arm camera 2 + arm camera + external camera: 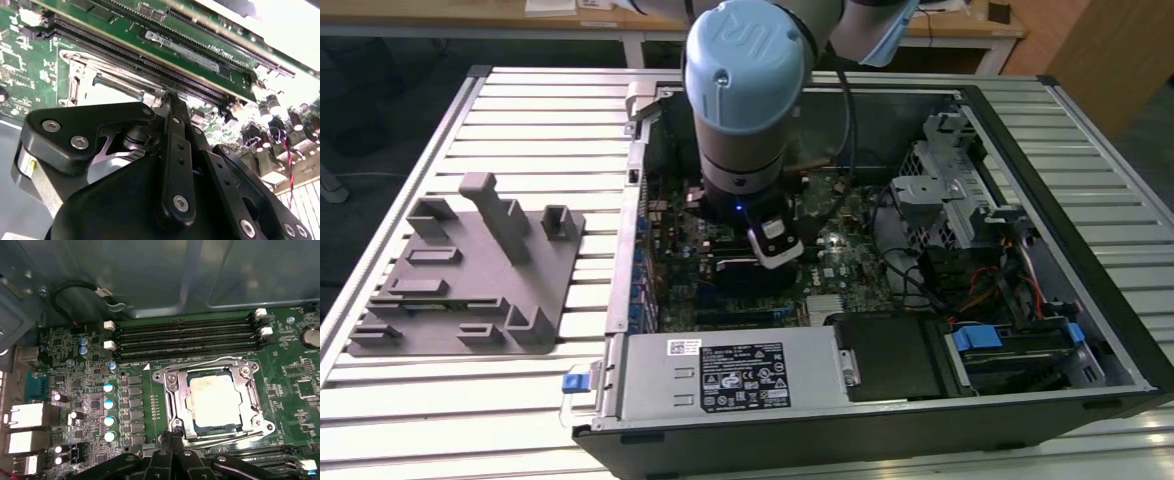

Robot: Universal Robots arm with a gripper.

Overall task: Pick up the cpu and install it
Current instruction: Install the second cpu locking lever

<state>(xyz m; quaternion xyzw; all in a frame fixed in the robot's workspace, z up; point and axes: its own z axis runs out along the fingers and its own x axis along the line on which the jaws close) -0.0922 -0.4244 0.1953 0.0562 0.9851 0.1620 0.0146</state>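
On the ribbed metal table [480,400] lies an open computer case [1067,330], its black steel walls boxing in a green board [300,365] crowded with small parts. The arm [747,110], a smooth blue-grey cylinder, reaches straight down into the case from above. Well apart from it, toward the exterior view's left, a grey plastic fixture [467,270] with upright posts and shallow pockets stands on the table.

In the first wrist view the cpu [216,399] lies flat inside the socket frame [170,395], its pale, dull metal plate square to the shiny steel frame around it. It looks seated, so I judge the picking and placing largely done. Whether the frame is latched down over it I cannot tell; a thin wire lever runs along the frame's edges.

Beside the socket, four long black memory slots [185,337] with white end clips run parallel, and a row of small round blue-topped capacitors [108,410] stands near the frame's other side.

The gripper [175,440], matt black linkage bars held with bright screws, sits just beside the near edge of the socket. In both wrist views its fingers [175,130] appear drawn together into one narrow tip, with nothing held between them; the cpu is apart from them, resting in its socket.
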